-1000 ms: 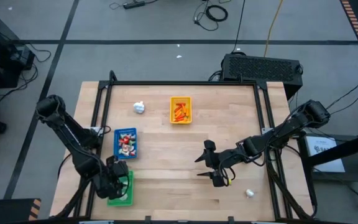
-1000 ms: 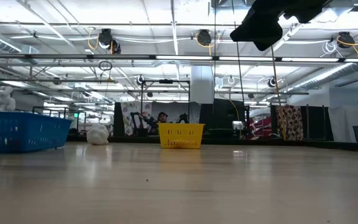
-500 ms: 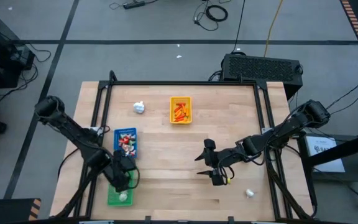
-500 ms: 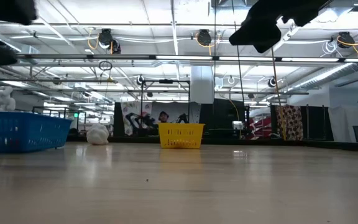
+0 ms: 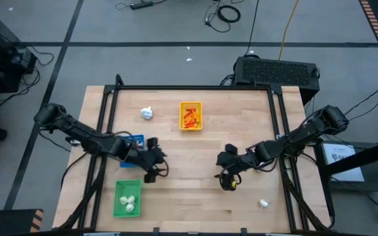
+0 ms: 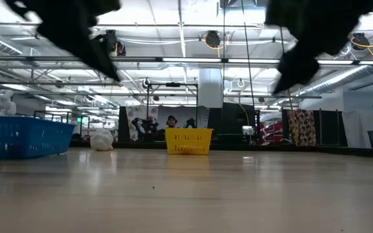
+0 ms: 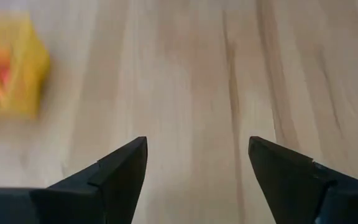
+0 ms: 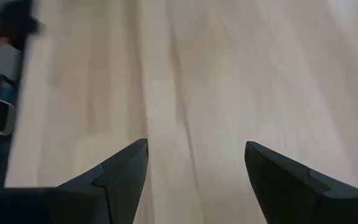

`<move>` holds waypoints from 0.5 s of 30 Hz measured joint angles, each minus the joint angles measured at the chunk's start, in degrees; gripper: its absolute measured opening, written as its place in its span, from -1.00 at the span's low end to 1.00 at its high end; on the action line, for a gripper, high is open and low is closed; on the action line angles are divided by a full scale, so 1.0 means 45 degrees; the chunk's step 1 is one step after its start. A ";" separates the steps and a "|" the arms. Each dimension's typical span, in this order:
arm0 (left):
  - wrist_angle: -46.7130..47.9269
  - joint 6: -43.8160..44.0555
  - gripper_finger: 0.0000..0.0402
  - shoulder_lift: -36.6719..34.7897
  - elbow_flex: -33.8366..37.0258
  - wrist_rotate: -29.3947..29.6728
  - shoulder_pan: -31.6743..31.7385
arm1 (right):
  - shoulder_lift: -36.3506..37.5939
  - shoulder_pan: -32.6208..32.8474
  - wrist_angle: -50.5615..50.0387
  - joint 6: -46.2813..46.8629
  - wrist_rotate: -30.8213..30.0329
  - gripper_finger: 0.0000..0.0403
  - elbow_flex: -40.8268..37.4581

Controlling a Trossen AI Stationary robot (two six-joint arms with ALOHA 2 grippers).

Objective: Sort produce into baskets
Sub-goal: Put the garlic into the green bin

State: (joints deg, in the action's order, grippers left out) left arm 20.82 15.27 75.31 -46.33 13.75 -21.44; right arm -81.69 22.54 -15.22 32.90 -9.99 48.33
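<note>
Green tray point(image 5: 128, 198) uncovered, left gripper point(image 5: 155, 165) moved to mid-table, empty

Left gripper point(image 5: 155, 165) is off the green tray point(image 5: 127, 198) now, out over bare table beside the blue tray point(image 5: 136, 139), jaws apart, empty. Green tray uncovered, whitish bulbs point(image 5: 128, 202) inside. Right gripper point(image 5: 227, 172) turns slightly.

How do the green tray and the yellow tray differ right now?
The green tray sits at the table's near left edge and holds whitish bulbs; the yellow tray sits farther back near the middle and holds orange-red pieces. Both are small, shallow rectangular trays of like size, and no gripper touches either.
</note>
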 joint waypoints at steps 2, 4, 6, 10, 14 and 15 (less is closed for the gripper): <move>-0.1315 -0.1244 0.42 0.0044 0.0156 -0.0009 0.0372 | 0.0000 0.0005 -0.1159 0.1255 0.0462 0.28 0.0001; -0.2305 -0.2465 0.42 0.0082 0.0306 -0.0013 0.0678 | 0.0000 0.0005 -0.2204 0.2702 0.1345 0.28 -0.0004; -0.2986 -0.3406 0.42 0.0226 0.0369 0.0011 0.1007 | 0.0000 0.0054 -0.3074 0.4345 0.2370 0.28 -0.0001; -0.4172 -0.4144 0.42 0.0513 0.0390 0.0001 0.1531 | 0.0000 0.0617 -0.4204 0.6852 0.4279 0.28 0.0001; -0.5295 -0.4702 0.42 0.1090 0.0393 -0.0387 0.1797 | 0.0000 0.1474 -0.4585 0.8873 0.5532 0.28 -0.0003; -0.5513 -0.4921 0.42 0.1237 0.0393 -0.0576 0.1833 | 0.0000 0.1697 -0.4611 0.9310 0.5666 0.28 -0.0004</move>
State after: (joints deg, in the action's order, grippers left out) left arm -3.99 -6.87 80.88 -44.56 11.16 -13.20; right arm -81.69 30.18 -35.97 74.79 15.51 48.31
